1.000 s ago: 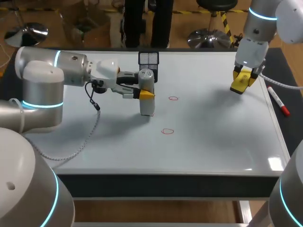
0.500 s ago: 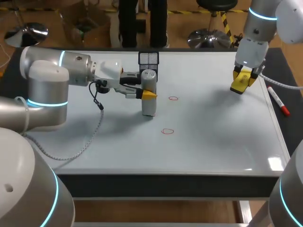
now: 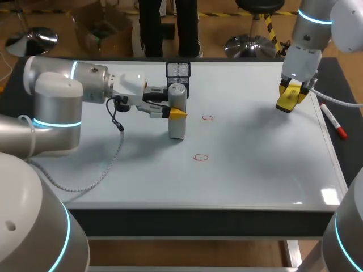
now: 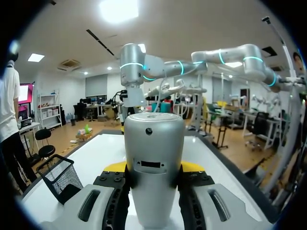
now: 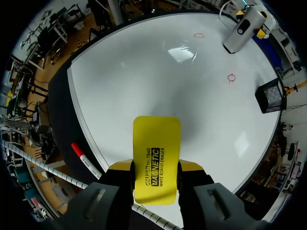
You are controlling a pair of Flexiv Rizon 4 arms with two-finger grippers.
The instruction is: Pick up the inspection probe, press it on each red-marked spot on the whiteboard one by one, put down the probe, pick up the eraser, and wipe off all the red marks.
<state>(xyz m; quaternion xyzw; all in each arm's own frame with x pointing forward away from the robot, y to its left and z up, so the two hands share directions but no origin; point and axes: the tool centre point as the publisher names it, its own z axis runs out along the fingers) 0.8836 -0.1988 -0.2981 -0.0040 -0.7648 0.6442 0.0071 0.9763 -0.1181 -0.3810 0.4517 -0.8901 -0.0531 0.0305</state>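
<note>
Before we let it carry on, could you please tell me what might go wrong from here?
The probe, clamped in the left pincer, stands clear of both red marks, so a press could miss. The right pincer already holds the eraser; wiping early could remove untested marks.

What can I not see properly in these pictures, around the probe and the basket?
- Head view: whether a red mark lies under the probe; its foot covers that spot of the whiteboard.
- Left wrist view: the probe's lower end, cut off by the edge between the fingers of the left gripper, so contact with the board is unseen.
- Head view: the inside of the mesh basket; too small, partly behind the probe.
</note>
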